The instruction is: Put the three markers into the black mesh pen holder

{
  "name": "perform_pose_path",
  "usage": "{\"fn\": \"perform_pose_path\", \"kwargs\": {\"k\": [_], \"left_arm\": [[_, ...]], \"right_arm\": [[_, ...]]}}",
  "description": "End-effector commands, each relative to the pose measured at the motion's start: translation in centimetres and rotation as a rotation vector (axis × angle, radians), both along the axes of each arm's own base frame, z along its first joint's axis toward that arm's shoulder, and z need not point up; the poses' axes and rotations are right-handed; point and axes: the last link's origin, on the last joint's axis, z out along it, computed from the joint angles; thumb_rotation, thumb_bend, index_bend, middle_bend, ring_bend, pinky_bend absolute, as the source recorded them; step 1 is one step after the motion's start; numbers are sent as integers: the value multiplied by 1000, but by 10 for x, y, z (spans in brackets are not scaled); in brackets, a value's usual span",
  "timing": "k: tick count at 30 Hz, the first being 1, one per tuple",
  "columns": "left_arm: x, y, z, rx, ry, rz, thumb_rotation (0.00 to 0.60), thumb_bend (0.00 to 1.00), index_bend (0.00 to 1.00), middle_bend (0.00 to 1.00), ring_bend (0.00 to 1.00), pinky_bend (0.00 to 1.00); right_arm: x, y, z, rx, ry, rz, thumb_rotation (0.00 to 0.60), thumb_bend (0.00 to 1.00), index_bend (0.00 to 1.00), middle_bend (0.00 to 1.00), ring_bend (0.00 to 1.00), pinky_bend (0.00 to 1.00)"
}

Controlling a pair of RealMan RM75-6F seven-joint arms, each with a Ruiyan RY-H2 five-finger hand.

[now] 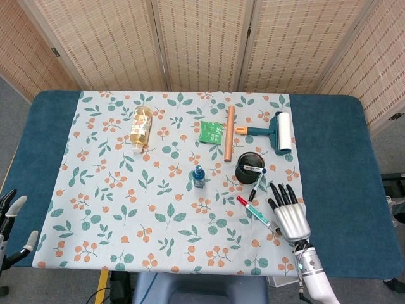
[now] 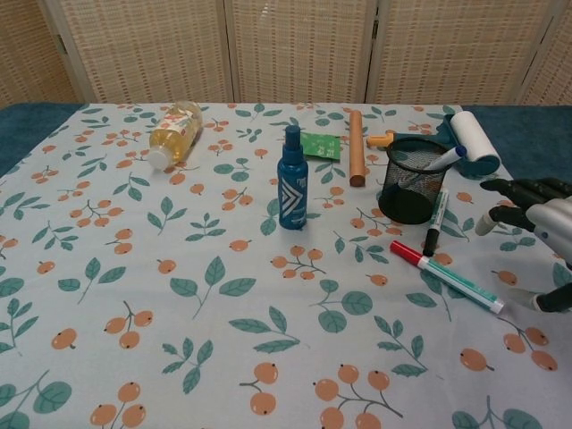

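The black mesh pen holder stands right of centre on the cloth, with one blue-capped marker sticking out of it. A black-capped green marker lies just in front of the holder. A red-capped green marker lies flat nearer the front edge. My right hand is open, fingers spread, hovering just right of the red-capped marker and holding nothing. My left hand shows only at the bottom-left corner, off the table, open.
A blue spray bottle stands left of the holder. Behind it lie a wooden rod, a green packet and a lint roller. A juice bottle lies at the far left.
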Motion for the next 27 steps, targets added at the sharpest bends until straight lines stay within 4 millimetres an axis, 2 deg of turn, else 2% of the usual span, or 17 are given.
{"fn": "perform_pose_path", "kwargs": {"k": [1,5,7,12,17,23,27], "left_arm": [[0,-1,0,4,0,1,600,424,0,20,9,271],[0,-2,1,8,0,2,600,423,0,20,9,271],[0,-1,0,4,0,2,600,423,0,20,9,271],[1,0,-1,-6,-1,-4,600,423,0,20,9,271],[0,0,0,-4,-4,-3,600,423,0,20,9,271],[-1,1,2,-5,-12,-4,600,423,0,20,10,271],[-1,1,3,-10,-18,-11,600,423,0,20,9,271]], "right_arm": [[-2,-3,14,-39,18,15,600,237,284,0,0,0],[0,5,20,-8,-88,-28,600,237,284,0,0,0],[0,12,18,4,-86,-30,600,237,284,0,0,0],[0,18,10,24,-106,-46,600,238,292,0,0,0],[2,20,-7,9,-158,-36,600,238,298,1,0,0],[2,29,-23,-30,-186,-28,600,237,383,25,0,0],[4,30,-24,-75,-197,-26,600,237,430,42,0,0]]}}
